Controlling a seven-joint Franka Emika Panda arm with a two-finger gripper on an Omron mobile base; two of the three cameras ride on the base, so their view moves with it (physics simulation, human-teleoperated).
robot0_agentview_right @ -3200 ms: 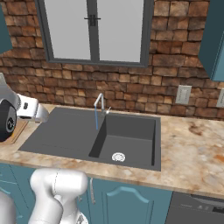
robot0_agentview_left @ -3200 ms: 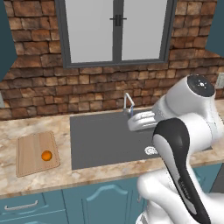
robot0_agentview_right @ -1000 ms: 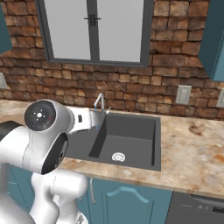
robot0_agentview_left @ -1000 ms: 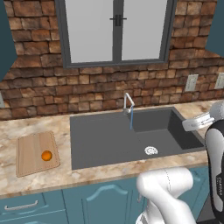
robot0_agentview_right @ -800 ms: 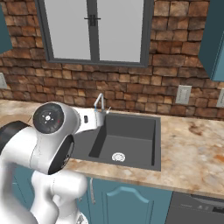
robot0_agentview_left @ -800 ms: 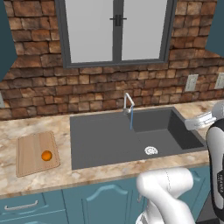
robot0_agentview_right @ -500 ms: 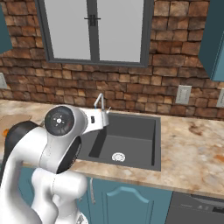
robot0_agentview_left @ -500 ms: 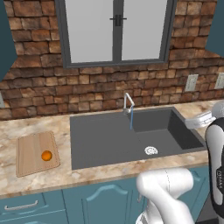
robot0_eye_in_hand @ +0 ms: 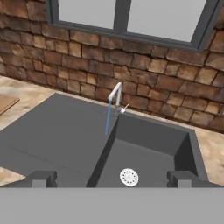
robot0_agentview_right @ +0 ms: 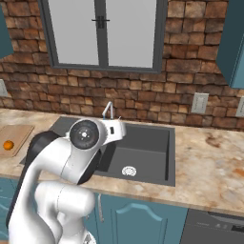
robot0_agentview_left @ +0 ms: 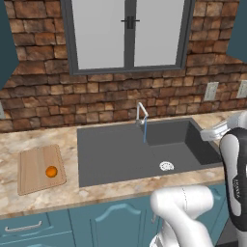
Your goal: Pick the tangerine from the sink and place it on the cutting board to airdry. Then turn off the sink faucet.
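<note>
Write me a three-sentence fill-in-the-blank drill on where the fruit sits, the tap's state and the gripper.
1. The tangerine rests on the ____ board.
2. A thin ____ stream of water falls from the sink faucet into the sink.
3. The gripper faces the faucet with its jaws ____ and nothing between them.

Missing words: cutting; blue; open

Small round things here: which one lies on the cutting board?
The tangerine, bright orange, lies on the cutting board; the white perforated drain sits in the sink.

White glossy arm (robot0_agentview_right: 57, 157), dark grey joint bands, round grey end cap.
</note>
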